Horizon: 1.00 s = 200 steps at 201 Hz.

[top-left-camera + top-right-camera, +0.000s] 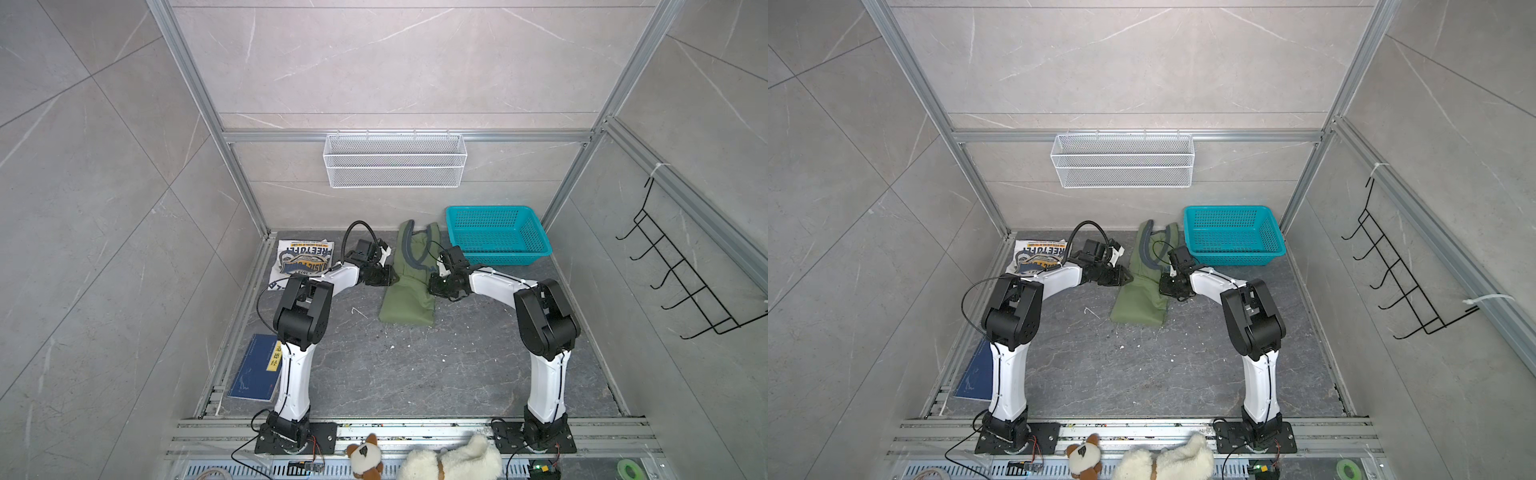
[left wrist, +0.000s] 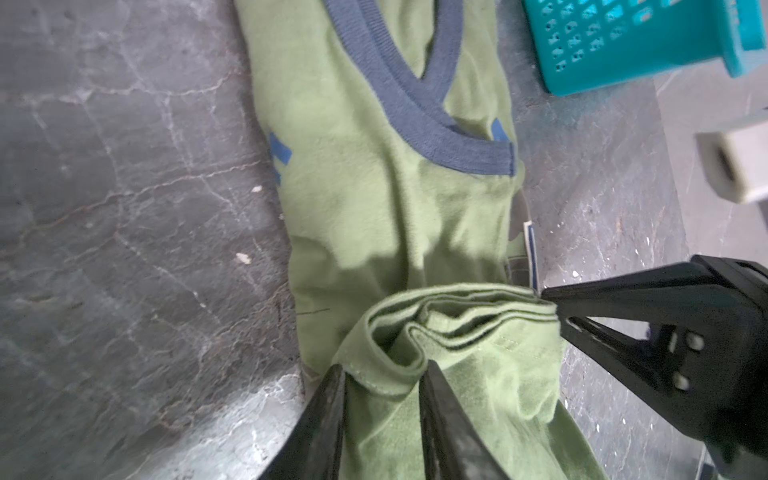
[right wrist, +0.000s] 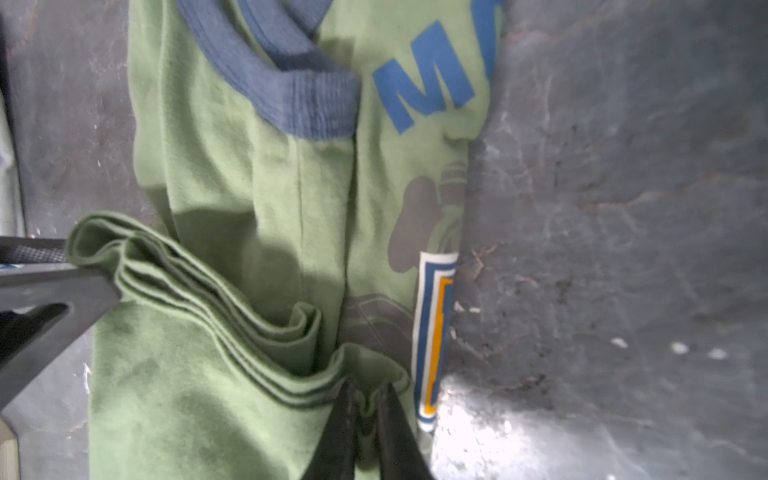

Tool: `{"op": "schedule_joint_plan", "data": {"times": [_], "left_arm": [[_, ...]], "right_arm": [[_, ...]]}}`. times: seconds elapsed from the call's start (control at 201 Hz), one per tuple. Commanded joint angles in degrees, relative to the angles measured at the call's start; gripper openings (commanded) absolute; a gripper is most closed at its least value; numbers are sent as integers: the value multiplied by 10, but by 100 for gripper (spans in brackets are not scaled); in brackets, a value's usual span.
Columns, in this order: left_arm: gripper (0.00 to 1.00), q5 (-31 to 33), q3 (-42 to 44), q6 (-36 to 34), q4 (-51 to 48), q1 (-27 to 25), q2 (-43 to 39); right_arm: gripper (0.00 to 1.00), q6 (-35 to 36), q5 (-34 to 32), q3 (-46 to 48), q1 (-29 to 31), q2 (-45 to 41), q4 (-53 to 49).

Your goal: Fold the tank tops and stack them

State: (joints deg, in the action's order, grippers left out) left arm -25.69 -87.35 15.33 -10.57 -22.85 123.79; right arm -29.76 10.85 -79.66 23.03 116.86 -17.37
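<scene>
the tabletop (image 1: 415, 374) in front of the green top (image 1: 405, 303) lies open across the middle. a basket (image 1: 498, 254) blocks the back right, a white top (image 1: 305, 255) the back left.

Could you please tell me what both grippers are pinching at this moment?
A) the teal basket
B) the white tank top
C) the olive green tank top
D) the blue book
C: the wrist views show the left gripper and the right gripper each closed on the layered edge of the olive green tank top.
</scene>
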Motion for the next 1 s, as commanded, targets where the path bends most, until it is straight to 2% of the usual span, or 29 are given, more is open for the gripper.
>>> {"op": "schedule_joint_plan", "data": {"times": [0.0, 0.04, 0.279, 0.413, 0.687, 0.99], "left_arm": [[28, 8, -23, 7, -9, -3, 8], [26, 9, -23, 10, -10, -4, 9], [10, 19, -23, 32, -11, -9, -3], [5, 29, -30, 54, -17, -10, -21], [4, 50, -52, 102, 0, -10, -28], [5, 54, -69, 120, 41, -10, -9]], "right_arm": [[6, 10, -20, -20, 5, 15, -24], [0, 12, -25, -22, 6, 15, -27], [0, 16, -49, -32, 8, -10, -42], [0, 26, -80, -52, 7, -34, -61], [0, 41, -117, -126, 6, -18, -94], [0, 47, -149, -201, 2, 33, -118]]}}
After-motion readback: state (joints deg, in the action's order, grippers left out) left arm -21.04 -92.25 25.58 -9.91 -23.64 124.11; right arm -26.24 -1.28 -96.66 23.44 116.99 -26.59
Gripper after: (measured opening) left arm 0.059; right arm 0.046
